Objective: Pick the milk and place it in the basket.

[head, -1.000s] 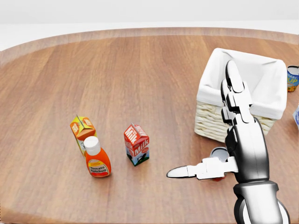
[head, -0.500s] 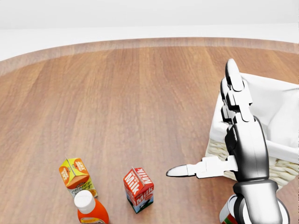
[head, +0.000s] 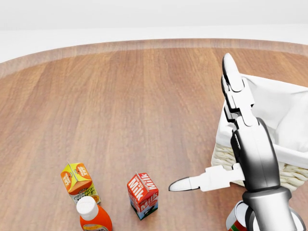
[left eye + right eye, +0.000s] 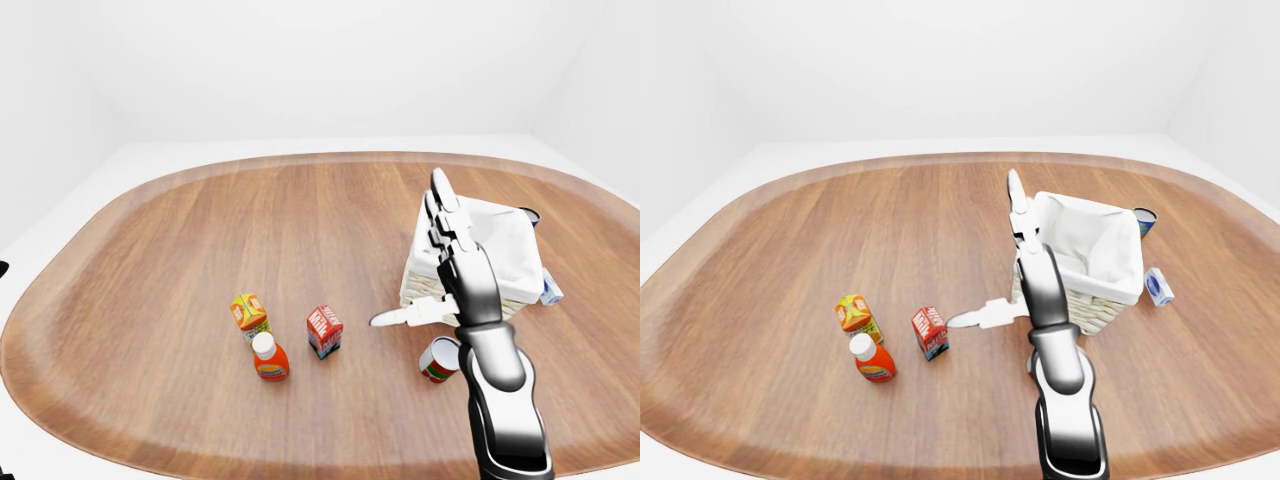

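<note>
Right silver robot hand (image 3: 219,139) wide open, hovering just right of small red milk carton (image 3: 143,195), beside white-lined wicker basket (image 4: 1085,250).

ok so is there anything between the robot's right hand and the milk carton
No. In the head view, only bare wooden table lies between the right hand's outstretched thumb and the milk carton.

Head view sitting close, tilting down over worktop (image 3: 120,96), cropping its lower edge. Both eye views hanging higher, farther off, taking in whole oval worktop. All three sharing milk (image 3: 143,195), basket (image 4: 1110,285), right hand (image 3: 226,144).
</note>
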